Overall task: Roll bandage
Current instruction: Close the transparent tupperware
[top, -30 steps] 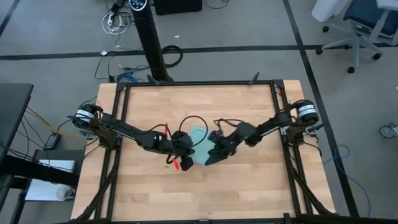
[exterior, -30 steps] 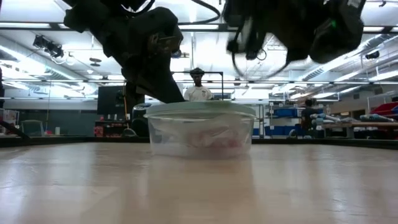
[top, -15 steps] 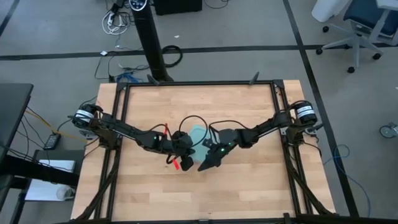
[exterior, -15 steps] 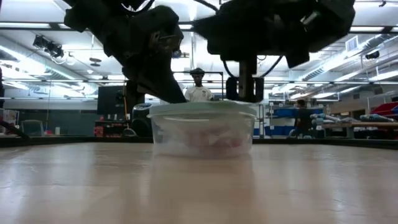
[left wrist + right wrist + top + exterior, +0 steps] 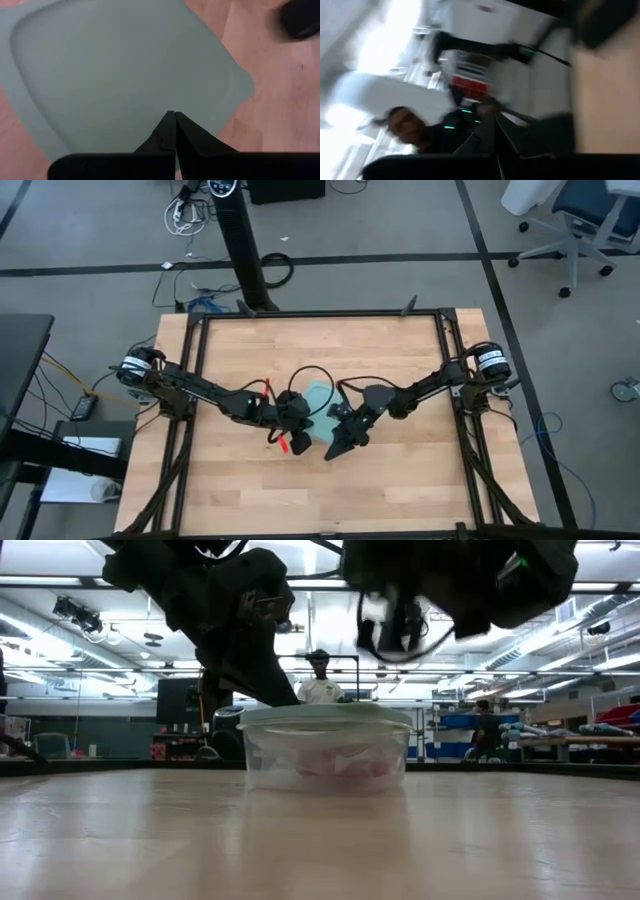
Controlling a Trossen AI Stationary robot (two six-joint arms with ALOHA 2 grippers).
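One teal-lidded container

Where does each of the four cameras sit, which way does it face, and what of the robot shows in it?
High view: overhead, looking straight down; both arms, the left hand by the container.
Low view: table height, facing the room; the container, seen from the side, with both arms over it.
Left wrist view: on the left arm, facing the container lid; its shut fingers show.
Right wrist view: on the right arm, blurred, facing the room; its right hand shows.
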